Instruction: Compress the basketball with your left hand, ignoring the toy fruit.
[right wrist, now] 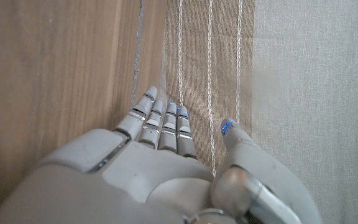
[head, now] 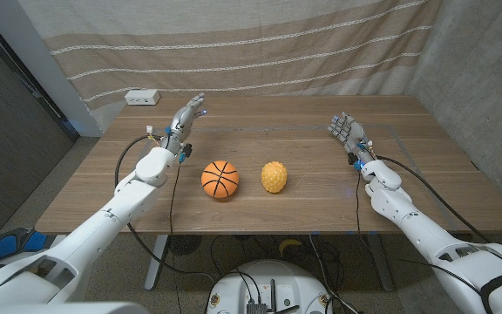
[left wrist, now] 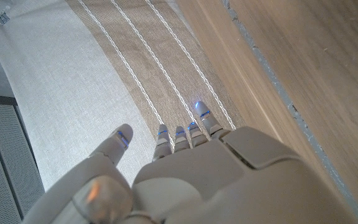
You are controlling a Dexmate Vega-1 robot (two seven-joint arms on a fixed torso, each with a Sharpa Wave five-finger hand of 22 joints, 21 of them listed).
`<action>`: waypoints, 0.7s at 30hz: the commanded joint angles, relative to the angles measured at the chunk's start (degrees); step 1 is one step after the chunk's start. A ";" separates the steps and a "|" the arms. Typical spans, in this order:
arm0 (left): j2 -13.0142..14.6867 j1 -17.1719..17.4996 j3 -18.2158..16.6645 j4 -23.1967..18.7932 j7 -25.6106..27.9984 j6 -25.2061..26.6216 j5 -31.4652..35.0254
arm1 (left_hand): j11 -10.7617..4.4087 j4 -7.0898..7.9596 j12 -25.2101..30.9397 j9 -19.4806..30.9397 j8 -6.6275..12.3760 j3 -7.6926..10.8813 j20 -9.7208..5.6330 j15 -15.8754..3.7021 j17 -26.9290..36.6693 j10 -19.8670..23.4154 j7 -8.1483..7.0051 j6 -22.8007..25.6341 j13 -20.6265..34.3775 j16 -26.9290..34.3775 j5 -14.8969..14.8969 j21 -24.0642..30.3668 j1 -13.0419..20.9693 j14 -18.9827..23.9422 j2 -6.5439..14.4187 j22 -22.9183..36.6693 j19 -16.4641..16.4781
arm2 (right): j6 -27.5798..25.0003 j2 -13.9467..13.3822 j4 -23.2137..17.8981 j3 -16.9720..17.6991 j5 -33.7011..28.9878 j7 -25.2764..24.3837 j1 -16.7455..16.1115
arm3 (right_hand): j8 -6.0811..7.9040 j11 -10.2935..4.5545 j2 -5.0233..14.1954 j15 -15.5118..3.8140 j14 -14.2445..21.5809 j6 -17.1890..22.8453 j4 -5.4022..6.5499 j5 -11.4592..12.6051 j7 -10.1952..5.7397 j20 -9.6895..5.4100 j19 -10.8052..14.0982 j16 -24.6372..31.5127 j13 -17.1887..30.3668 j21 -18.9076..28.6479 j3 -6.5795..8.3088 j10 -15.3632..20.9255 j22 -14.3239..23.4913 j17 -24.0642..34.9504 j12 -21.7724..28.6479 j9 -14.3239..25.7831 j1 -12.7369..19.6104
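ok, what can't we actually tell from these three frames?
- Basketball and toy fruit: undersides and far sides hidden by their own bulk in the head view.
- Left hand: back faces away in the left wrist view.
- Right hand: back likewise in the right wrist view.
- White box on the table's back left corner: too small to identify.

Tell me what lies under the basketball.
The basketball sits directly on the wooden table. Only its shadow shows around it; the contact spot beneath is covered by the ball.

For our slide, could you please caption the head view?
Both open robot hands, left and right, flank basketball and yellow toy fruit.
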 commanded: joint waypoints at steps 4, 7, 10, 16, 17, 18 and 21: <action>3.95 4.78 -1.74 -8.65 5.55 2.99 6.12 | -0.05 -0.76 0.32 0.10 0.07 0.29 0.19 -0.01 0.09 0.58 -0.89 0.13 0.16 0.22 -0.10 -0.39 0.13 0.35 -0.72 0.26 0.44 | 1.01 0.78 0.61 -0.39 -0.30 0.09 0.31 | 0.50 -0.06 -0.44 -0.09 0.71 0.76 -0.81 0.46 -0.15 -0.18 0.49 0.58 -0.03 0.46 0.20 0.53 0.19 -0.06 0.46 0.08 0.27; 4.24 5.79 -2.21 -9.81 6.44 3.06 6.81 | -0.13 -1.18 0.29 0.11 0.08 0.19 0.35 -0.05 0.04 0.59 -1.01 0.25 0.16 0.16 -0.17 -0.54 0.13 0.50 -1.04 0.27 0.66 | 1.14 0.98 0.81 -0.42 -0.25 0.20 0.43 | 0.51 0.01 -0.41 -0.11 0.75 0.82 -0.96 0.49 -0.19 -0.13 0.62 0.57 -0.08 0.48 0.20 0.70 0.20 -0.13 0.50 0.08 0.28; 4.70 6.78 -2.53 -11.26 7.43 3.64 7.96 | -0.19 -1.55 0.33 0.11 0.10 0.15 0.59 -0.07 0.00 0.82 -1.11 0.40 0.16 0.11 -0.23 -0.70 0.14 0.66 -1.22 0.27 0.82 | 1.19 1.17 1.13 -0.52 -0.26 0.36 0.59 | 0.50 0.02 -0.37 -0.02 0.84 0.86 -1.11 0.53 -0.23 -0.13 0.66 0.59 -0.14 0.47 0.19 0.83 0.20 -0.20 0.53 0.08 0.29; 5.60 8.49 -3.22 -14.21 9.24 5.78 10.05 | -0.22 -2.11 0.38 0.11 0.16 0.11 0.69 -0.14 -0.01 1.14 -1.24 0.74 0.17 0.12 -0.31 -0.91 0.11 1.14 -1.43 0.29 1.33 | 1.46 1.54 1.71 -0.63 -0.24 0.66 0.83 | 0.46 0.07 -0.31 -0.09 0.89 0.89 -1.41 0.61 -0.20 -0.05 0.79 0.59 -0.24 0.48 0.19 0.89 0.21 -0.34 0.50 0.08 0.31; 5.79 8.88 -3.38 -14.76 9.51 6.07 10.33 | -0.19 -2.22 0.38 0.11 0.18 0.12 0.67 -0.16 -0.02 1.18 -1.28 0.83 0.17 0.11 -0.32 -0.96 0.13 1.20 -1.43 0.29 1.37 | 1.53 1.61 1.78 -0.62 -0.20 0.73 0.85 | 0.47 0.06 -0.30 -0.03 0.92 0.92 -1.46 0.62 -0.21 -0.03 0.81 0.59 -0.25 0.48 0.19 0.89 0.21 -0.36 0.49 0.08 0.31; 5.74 9.26 -3.57 -15.15 10.01 6.19 10.57 | -0.24 -2.38 0.37 0.12 0.16 0.14 0.63 -0.13 -0.04 1.21 -1.27 0.84 0.17 0.07 -0.33 -1.04 0.17 1.21 -1.42 0.30 1.41 | 1.68 1.66 1.87 -0.63 -0.21 0.81 0.86 | 0.48 0.04 -0.29 -0.04 0.97 0.94 -1.49 0.63 -0.23 -0.07 0.80 0.61 -0.26 0.47 0.19 0.88 0.21 -0.37 0.49 0.08 0.31; 6.46 10.78 -4.21 -17.03 10.52 7.05 11.02 | -0.17 -2.86 0.42 0.12 0.18 0.20 0.52 -0.15 -0.08 1.49 -1.25 1.02 0.17 -0.01 -0.38 -1.25 0.34 1.33 -1.37 0.31 1.55 | 2.00 1.63 1.54 -0.66 -0.49 0.41 0.66 | 0.48 0.18 -0.26 -0.05 0.98 1.00 -1.61 0.65 -0.21 -0.08 0.82 0.60 -0.30 0.45 0.18 1.06 0.22 -0.43 0.54 0.09 0.30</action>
